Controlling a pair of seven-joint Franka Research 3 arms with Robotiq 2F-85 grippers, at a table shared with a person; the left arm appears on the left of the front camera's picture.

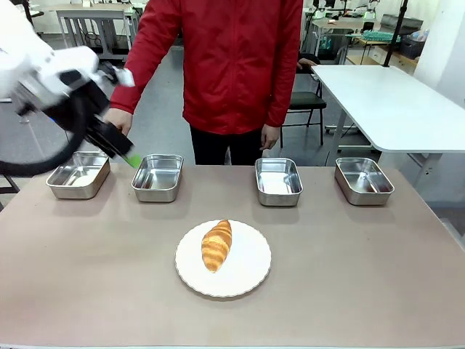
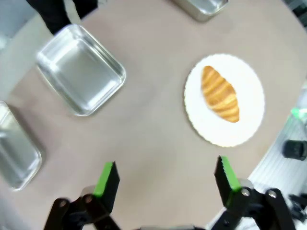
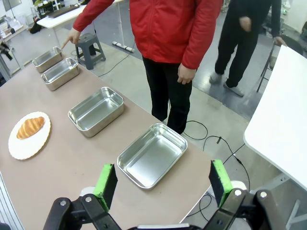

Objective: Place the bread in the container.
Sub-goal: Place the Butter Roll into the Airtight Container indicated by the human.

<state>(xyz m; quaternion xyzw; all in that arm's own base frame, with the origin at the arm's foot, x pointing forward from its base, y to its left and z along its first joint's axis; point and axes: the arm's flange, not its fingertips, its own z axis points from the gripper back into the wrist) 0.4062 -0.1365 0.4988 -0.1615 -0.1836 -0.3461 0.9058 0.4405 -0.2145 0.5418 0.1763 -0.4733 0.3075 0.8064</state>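
**Bright, even light; one soft view**

Flat room light falls from overhead, and the plate (image 1: 248, 278) throws barely a shadow on the tabletop (image 1: 349, 254). The steel pans (image 1: 278, 198) along its far edge glint white. The left wrist view is smeared and bowed at its corners; the front view is crisp.

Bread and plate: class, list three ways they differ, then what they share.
Colour: the bread is golden-brown with darker stripes; the plate is plain white.
Shape: the bread is elongated; the plate is round and scalloped.
Pose: the bread lies on the plate; the plate lies on the table.
Shared: both sit mid-table.
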